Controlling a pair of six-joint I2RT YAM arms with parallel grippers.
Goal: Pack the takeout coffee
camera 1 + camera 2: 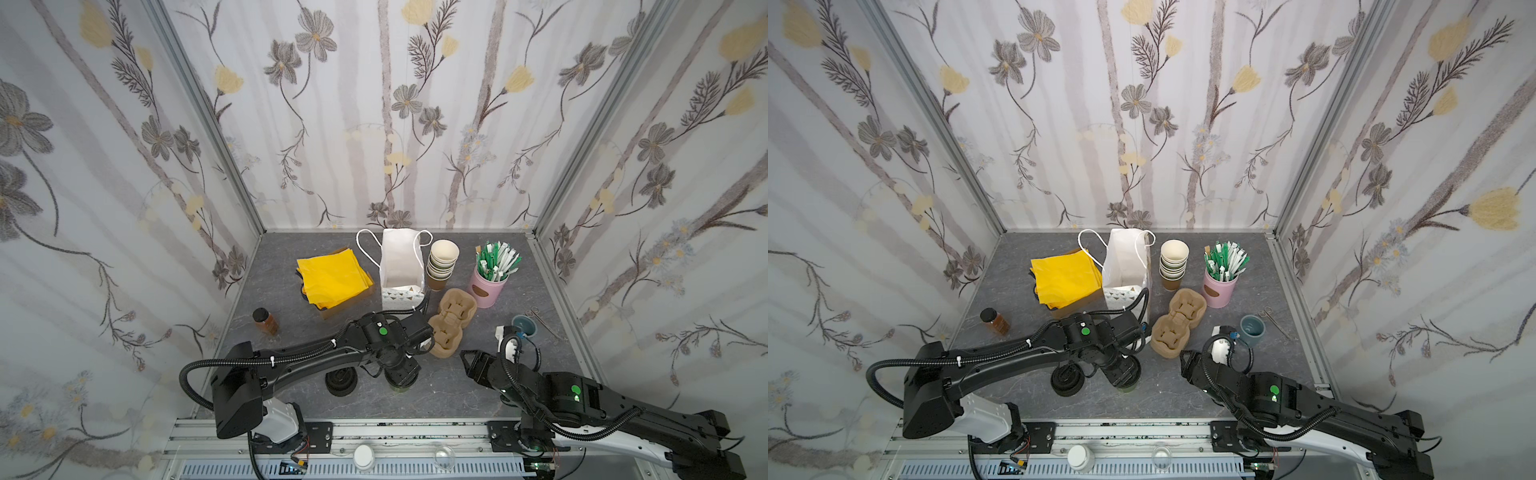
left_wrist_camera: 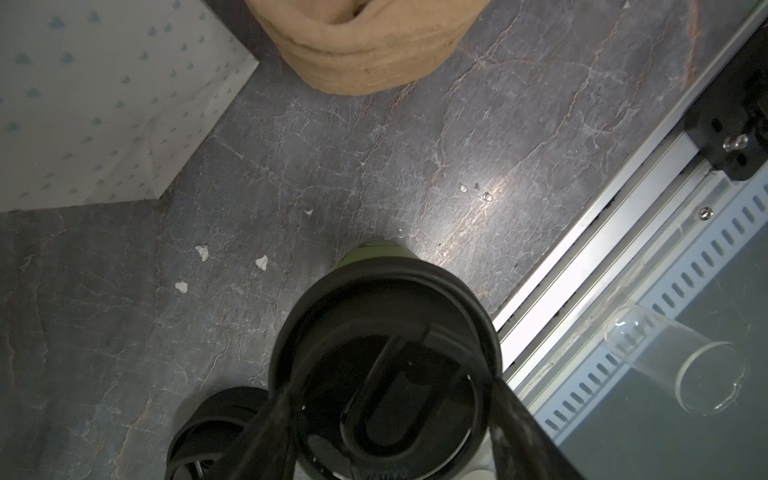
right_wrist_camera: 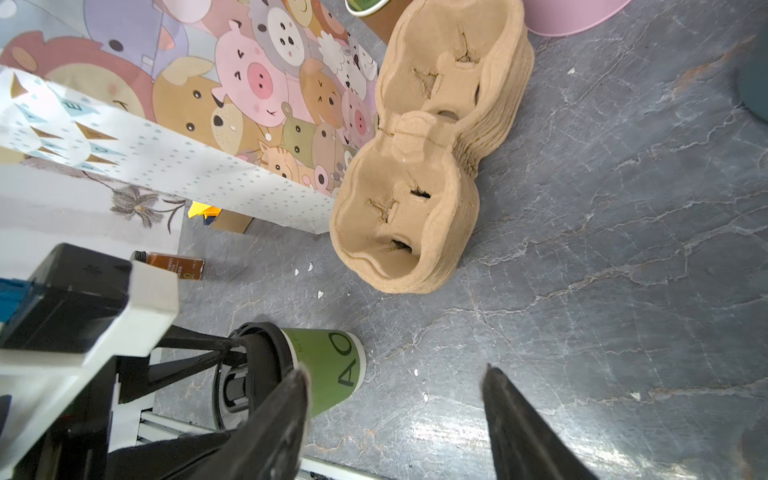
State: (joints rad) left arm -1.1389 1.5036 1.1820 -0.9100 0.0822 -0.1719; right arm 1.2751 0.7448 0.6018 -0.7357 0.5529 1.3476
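Pinching one takeout coffee (image 3: pixel 328 365) (black-lidded): left pincer (image 2: pixel 388 386); right pincer (image 3: pixel 395 370) spread, empty; one bag (image 1: pixel 399 297) nearby.

One takeout coffee (image 3: pixel 328 365). One paper bag (image 1: pixel 401 266). One stack lidless cups (image 1: pixel 442 264), one stack black lids (image 1: pixel 340 380), one stack pulp carriers (image 1: pixel 457 307), one pile yellow napkins (image 1: pixel 332 278). One pink tin (image 1: pixel 486 291), one brown jar (image 1: pixel 265 321), one teal cup (image 1: pixel 1252 330), one scissors (image 1: pixel 540 320).

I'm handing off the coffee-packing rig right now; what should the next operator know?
Left gripper: closed on the rim of the lidded takeout coffee, which stands on the table near the front edge.
Right gripper: open, empty, beside the cup.
Done: cup lidded and gripped.
Left to do: lift it into the white paper bag standing open at the back.
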